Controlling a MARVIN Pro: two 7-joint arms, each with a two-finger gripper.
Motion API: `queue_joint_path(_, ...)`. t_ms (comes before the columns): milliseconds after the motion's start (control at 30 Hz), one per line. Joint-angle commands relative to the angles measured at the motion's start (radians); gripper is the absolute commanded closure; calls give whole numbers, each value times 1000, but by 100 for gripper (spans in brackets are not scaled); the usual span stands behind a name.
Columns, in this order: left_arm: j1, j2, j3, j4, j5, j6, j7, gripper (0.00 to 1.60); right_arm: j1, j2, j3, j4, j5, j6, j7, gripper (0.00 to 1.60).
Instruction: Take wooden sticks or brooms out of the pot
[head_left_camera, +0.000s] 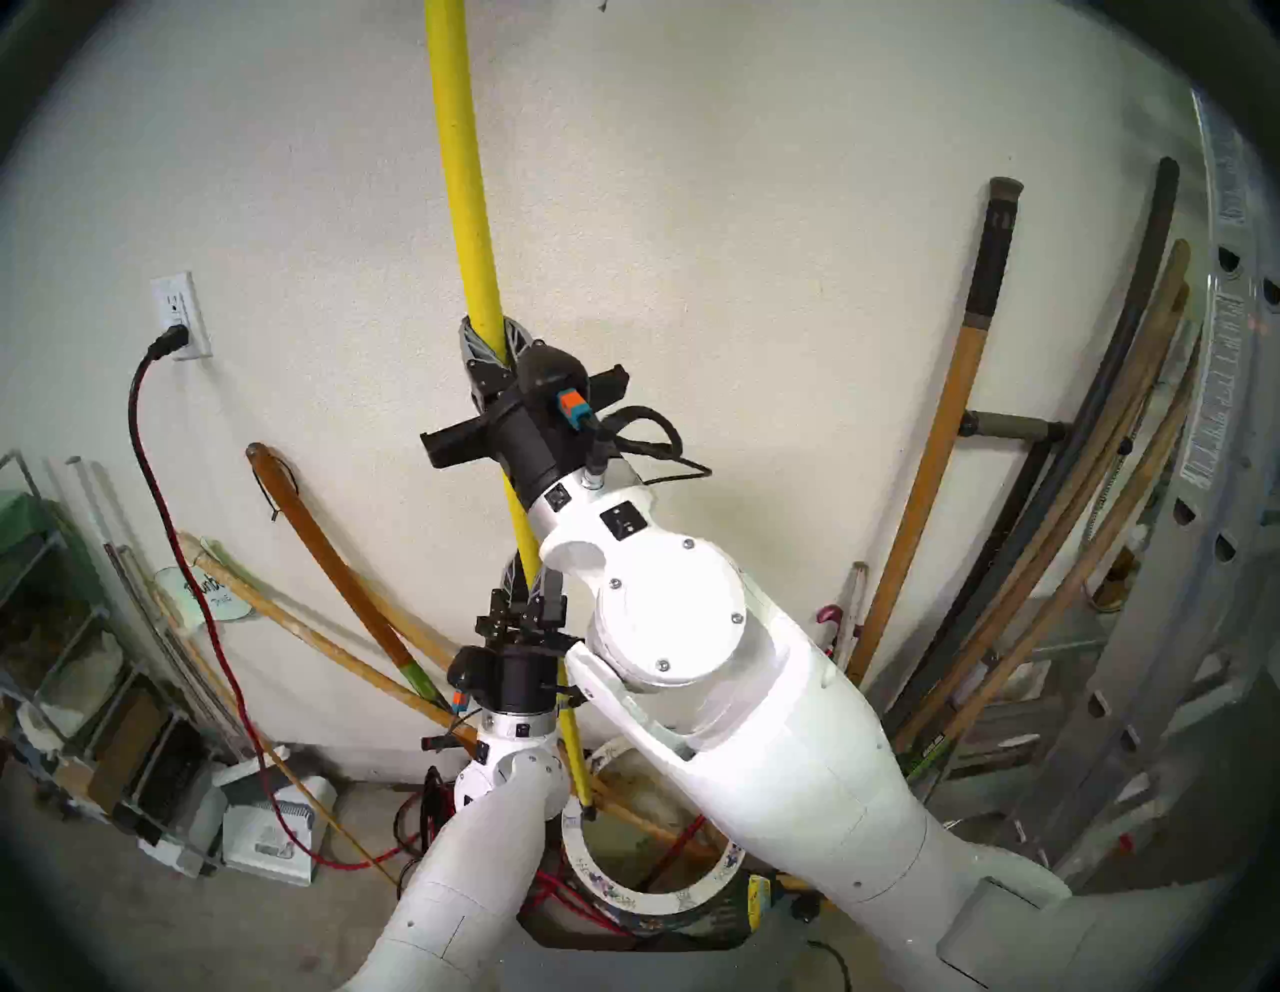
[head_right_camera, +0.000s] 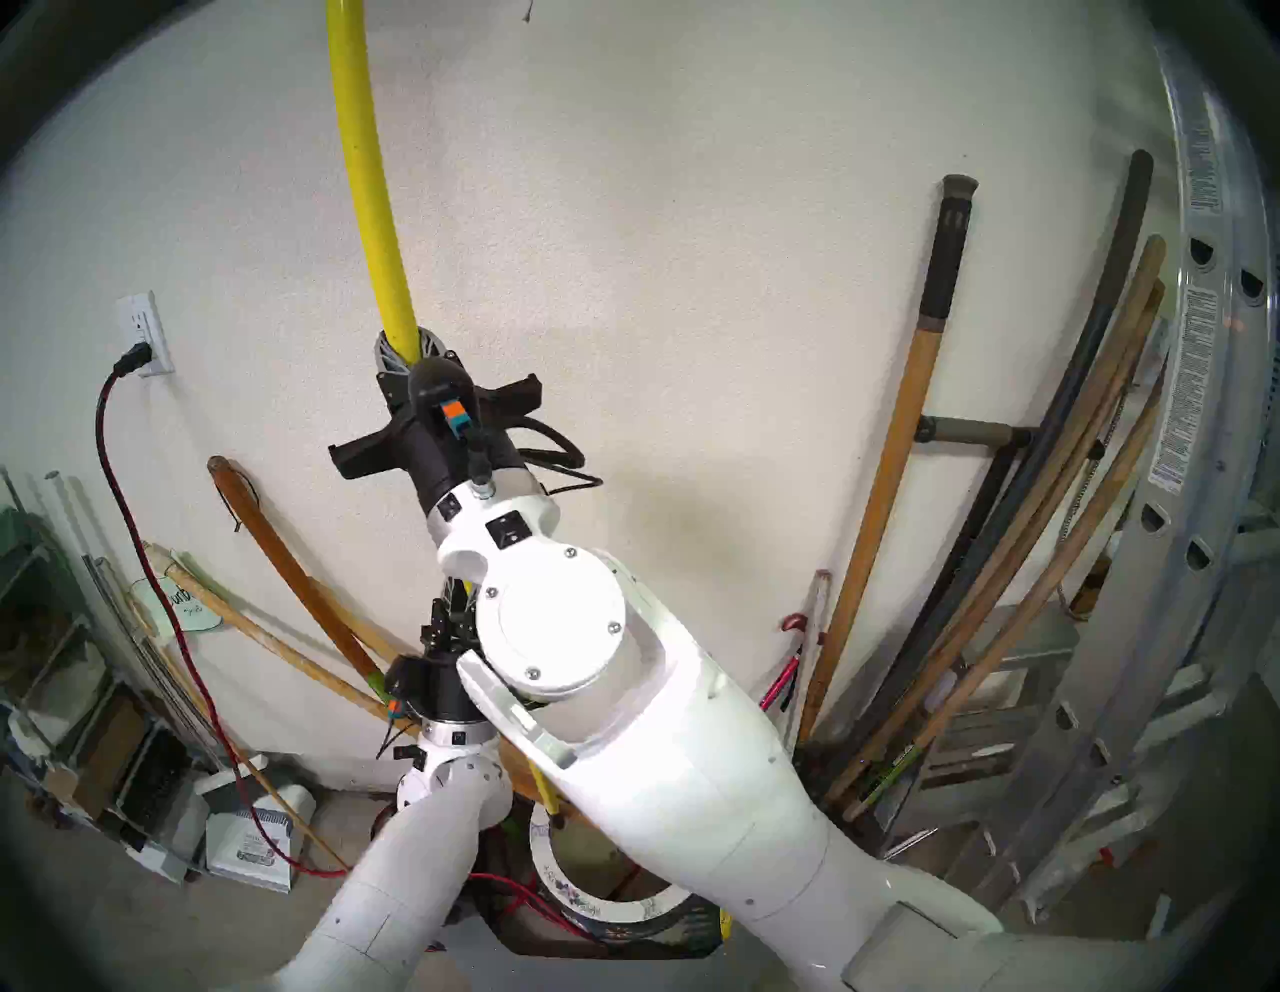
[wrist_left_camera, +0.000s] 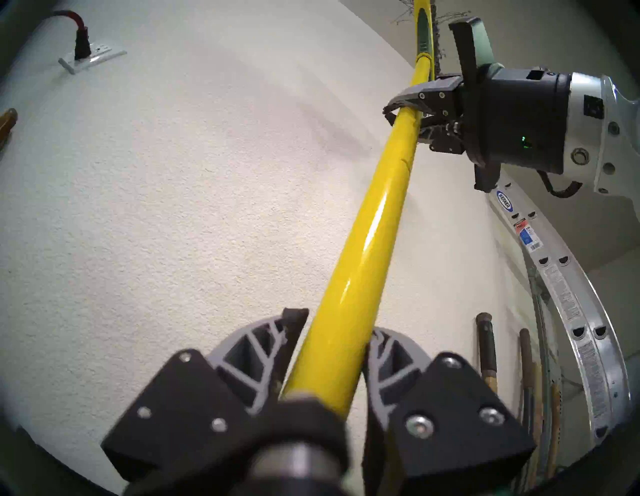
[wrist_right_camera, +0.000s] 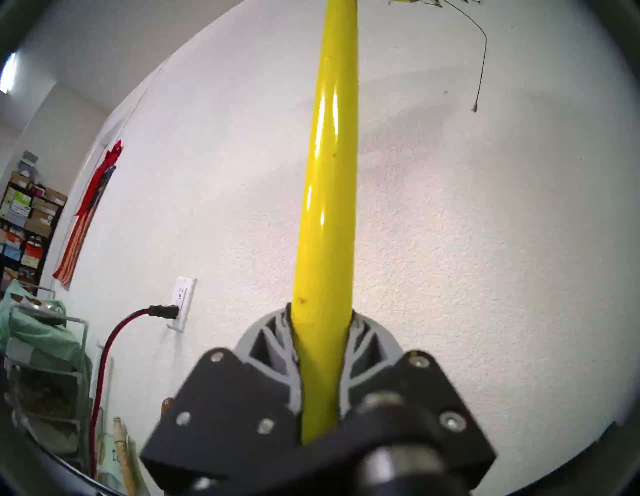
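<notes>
Both grippers are around the broom's long yellow pole, 1 above the other. The right gripper (head_left_camera: 493, 343) is sitting higher up, its grey ribbed fingers (wrist_right_camera: 273, 341) pressing tight against both sides of the pole, closed on it. The left gripper (head_left_camera: 528, 587) is sitting lower down, its part-closed fingers (wrist_left_camera: 258, 350) loosely around the pole. The pole is running up past the top edge of the head views, leaning slightly left; the left wrist view is showing the yellow-and-green head end far up near the right gripper, with thin dark strands beyond it.

The pole's lower black tip (head_left_camera: 589, 812) is hanging at the far rim of the pot (head_left_camera: 647, 900); whether it is touching the rim cannot be told. The pot, white-rimmed with small painted flowers, is standing on the floor below both arms, and wooden sticks (head_left_camera: 332, 651) are leaning out of it toward the left wall. More handles (head_left_camera: 928, 443) are leaning in the right corner beside an aluminium ladder (head_left_camera: 1177, 554). A red cord (head_left_camera: 176, 547) is plugging into the wall outlet (head_left_camera: 179, 315) at left.
</notes>
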Motion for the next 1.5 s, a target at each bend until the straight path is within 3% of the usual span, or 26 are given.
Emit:
queue_joint_path(0,-102,23,-67,-103,-27,-4,-26,160,14,-30,-25,14,4,17,10,160)
queue_joint_path(933,-112,93,-140,-235,-15,-4,-17,160,150,-178,-50,120,23,82,38,160)
queue_joint_path(1467,-57,133,-199,-282,-32,-4,-9,160,142,-237,-111,195,32,110,32,160)
